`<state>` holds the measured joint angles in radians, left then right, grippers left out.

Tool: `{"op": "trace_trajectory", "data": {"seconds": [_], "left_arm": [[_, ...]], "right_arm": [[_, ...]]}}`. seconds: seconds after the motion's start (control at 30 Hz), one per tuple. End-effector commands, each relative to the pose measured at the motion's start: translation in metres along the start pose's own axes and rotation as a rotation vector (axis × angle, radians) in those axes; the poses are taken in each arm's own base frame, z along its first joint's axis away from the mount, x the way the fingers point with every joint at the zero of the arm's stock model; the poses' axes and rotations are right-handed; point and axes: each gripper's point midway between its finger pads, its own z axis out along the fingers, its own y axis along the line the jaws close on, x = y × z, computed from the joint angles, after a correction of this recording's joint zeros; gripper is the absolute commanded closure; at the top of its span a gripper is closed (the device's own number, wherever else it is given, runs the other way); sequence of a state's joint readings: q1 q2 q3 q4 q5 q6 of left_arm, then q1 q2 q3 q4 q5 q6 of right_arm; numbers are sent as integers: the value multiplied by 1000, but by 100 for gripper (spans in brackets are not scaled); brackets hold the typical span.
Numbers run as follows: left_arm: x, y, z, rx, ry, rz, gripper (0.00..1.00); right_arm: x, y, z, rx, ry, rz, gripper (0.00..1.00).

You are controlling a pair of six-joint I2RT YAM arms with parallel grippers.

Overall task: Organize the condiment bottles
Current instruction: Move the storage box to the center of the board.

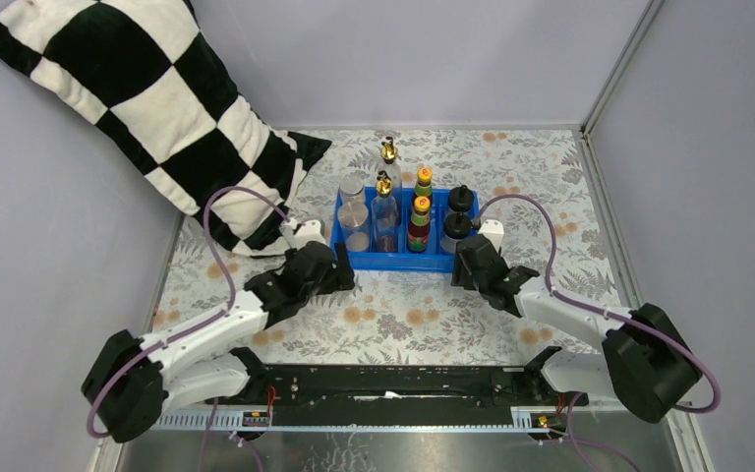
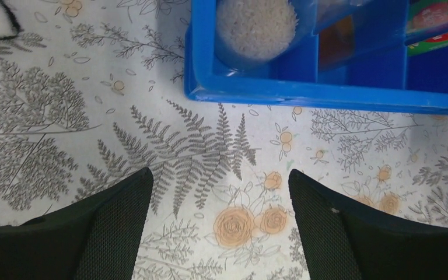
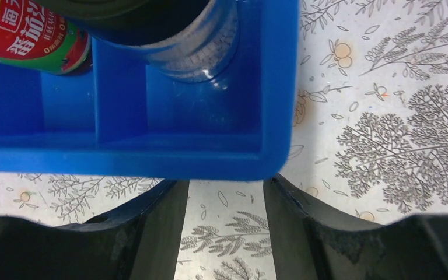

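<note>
Gold-spouted clear bottles stand two deep in the second column of the blue compartment tray. They sit between the silver-lidded jars at its left end and the orange-capped labelled bottles; the black-capped shakers fill the right end. The tray rests on the floral-patterned desk. The left fingers are spread wide and empty, just before the tray's front left corner. The right fingers are partly apart and hold nothing, tips at its front right corner. A checkered pillow leans at the back left.
</note>
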<state>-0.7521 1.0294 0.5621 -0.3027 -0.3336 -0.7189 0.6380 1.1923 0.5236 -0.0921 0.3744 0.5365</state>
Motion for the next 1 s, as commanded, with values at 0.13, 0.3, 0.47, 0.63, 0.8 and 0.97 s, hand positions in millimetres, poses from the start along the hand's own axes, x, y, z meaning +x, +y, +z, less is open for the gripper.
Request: {"op": "trace_trajectory", "data": {"seconds": [0.13, 0.3, 0.47, 0.63, 0.8, 0.97], "left_arm": [[-21, -19, 36, 5, -66, 44, 9], [-24, -23, 53, -7, -51, 59, 8], [-36, -16, 68, -16, -45, 40, 8], [-50, -7, 82, -40, -47, 37, 8], [-61, -3, 97, -65, -45, 47, 8], [-71, 2, 109, -79, -41, 42, 8]], "right_arm": [[-41, 22, 21, -16, -80, 37, 43], [-48, 12, 33, -7, -63, 67, 43], [-58, 8, 39, -13, -60, 70, 43], [-71, 9, 45, -14, -63, 60, 43], [-78, 10, 53, -18, -57, 55, 43], [-83, 9, 59, -17, -55, 57, 43]]}}
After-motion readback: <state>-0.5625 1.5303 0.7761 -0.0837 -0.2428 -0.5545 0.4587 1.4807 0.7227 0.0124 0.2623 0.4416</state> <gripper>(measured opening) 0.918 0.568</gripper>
